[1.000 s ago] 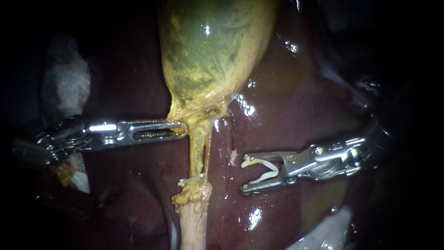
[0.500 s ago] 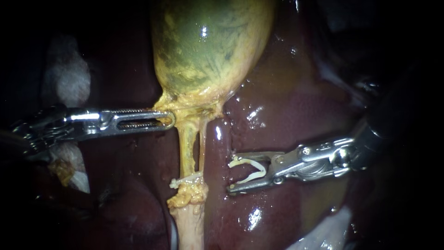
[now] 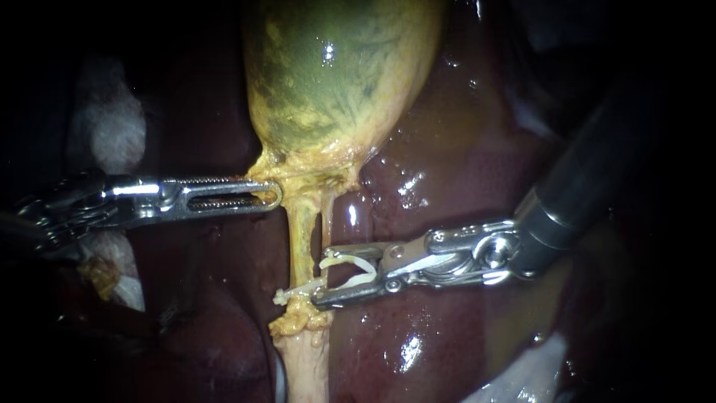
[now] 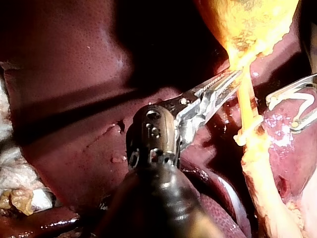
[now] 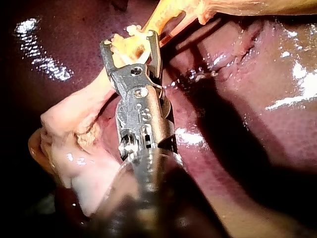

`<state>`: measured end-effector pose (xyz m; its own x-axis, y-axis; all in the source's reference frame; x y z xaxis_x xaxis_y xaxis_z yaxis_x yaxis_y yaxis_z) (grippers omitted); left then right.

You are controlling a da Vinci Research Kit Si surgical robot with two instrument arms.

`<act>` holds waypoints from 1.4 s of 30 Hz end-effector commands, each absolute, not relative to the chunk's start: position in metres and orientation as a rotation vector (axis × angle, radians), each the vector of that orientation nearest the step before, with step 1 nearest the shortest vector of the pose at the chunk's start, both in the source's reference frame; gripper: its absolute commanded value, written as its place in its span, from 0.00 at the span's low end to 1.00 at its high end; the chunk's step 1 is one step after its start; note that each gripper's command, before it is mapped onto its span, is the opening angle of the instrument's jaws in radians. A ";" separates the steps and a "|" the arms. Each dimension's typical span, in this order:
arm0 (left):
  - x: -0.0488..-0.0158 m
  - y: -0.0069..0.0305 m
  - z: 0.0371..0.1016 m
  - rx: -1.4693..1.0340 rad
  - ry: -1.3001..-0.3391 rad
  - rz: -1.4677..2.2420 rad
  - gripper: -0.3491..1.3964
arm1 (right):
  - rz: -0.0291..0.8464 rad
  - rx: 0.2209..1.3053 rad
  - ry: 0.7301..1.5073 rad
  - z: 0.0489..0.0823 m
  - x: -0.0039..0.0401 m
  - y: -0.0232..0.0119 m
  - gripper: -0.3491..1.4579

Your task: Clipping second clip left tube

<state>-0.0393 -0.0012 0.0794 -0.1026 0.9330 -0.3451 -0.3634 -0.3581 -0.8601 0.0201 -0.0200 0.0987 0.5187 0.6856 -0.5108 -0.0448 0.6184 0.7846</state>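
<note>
Close-up, bench: wet, dark-red liver fills the frame, light glinting off its surface, w/ blackness round the edges. White gauze sits at far left; a pale patch shows at lower right. The gallbladder, green-yellow, hangs from top ctr, its neck narrowing downward.

From that neck the left tube runs approx. vertical down the middle of the frame to a pale stump at bottom ctr. A thinner strand runs alongside on its right. A seated clip lies crosswise on the left tube, low down, just above the stump, tilted a little up toward the right.

Your left instrument enters from the left edge, nearly horizontal. Its slotted jaws are closed tight on yellow tissue at the gallbladder's neck. Your right instrument has its shaft coming in from upper right, jaws levelled toward ctr. Those jaws stand apart w/ an open clip cradled btwn them, both jaws touching it. The open clip's mouth points frame-left, at right angles to the tube's long axis. Jaw tips reach the tubes around the level of the seated clip; whether the lower tip touches it, can't tell. Right wrist view: yellow tube tissue shows btwn the jaw tips, ahead of the instrument.
</note>
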 end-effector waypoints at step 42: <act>-0.0399 -0.0015 0.0789 -1.143 -0.737 1.652 0.15 | 0.789 0.945 0.813 0.1054 0.0228 -0.0196 0.50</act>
<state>-0.0399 -0.0015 0.0789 -0.0999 0.9333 -0.3448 -0.3673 -0.3566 -0.8590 0.0230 -0.0195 0.1054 0.4643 0.8547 -0.2321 -0.2176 0.3642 0.9056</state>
